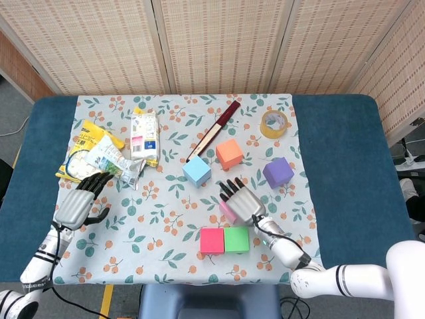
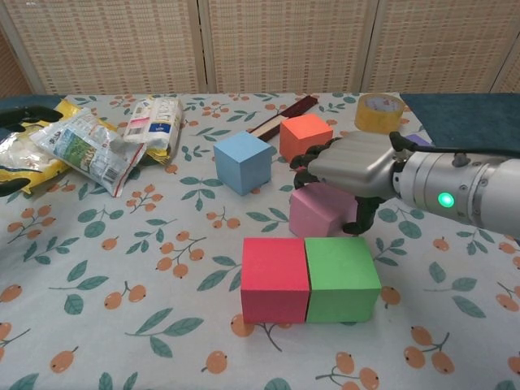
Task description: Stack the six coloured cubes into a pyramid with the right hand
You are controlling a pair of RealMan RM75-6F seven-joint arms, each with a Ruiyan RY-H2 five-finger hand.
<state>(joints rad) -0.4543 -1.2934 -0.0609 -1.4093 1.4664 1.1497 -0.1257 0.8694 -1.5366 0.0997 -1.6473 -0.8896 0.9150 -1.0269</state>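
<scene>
Table [image 1: 345,153], blue top, with a leaf-and-berry cloth [image 1: 166,226] over its middle.

Right hand [image 1: 242,201] palm-down over the pink cube [image 2: 313,213]; fingers [image 2: 313,154] spread a little and curved over the cube's top, thumb down its right side. Whether the cube is gripped or only covered, cannot tell.

Left hand [image 1: 78,203] hovers at the cloth's left edge, fingers loosely apart and holding nothing, fingertips just short of the snack packets [image 1: 106,156].

Cubes, relative to the right fingers:
- red cube [image 1: 212,240] and green cube [image 1: 236,239] touching side by side, just left of the wrist, near the front edge.
- blue cube [image 1: 196,171] just beyond the fingertips, to the left.
- orange cube [image 1: 229,153] beyond the fingertips, straight ahead.
- purple cube [image 1: 277,172] off to the right of the fingers, partly hidden behind the hand in the chest view.

All cubes sit flat on the cloth, none stacked.

Tape roll [image 1: 273,123] far beyond the fingers, back right. Dark red stick [image 1: 214,129] lies diagonally behind the blue and orange cubes.
</scene>
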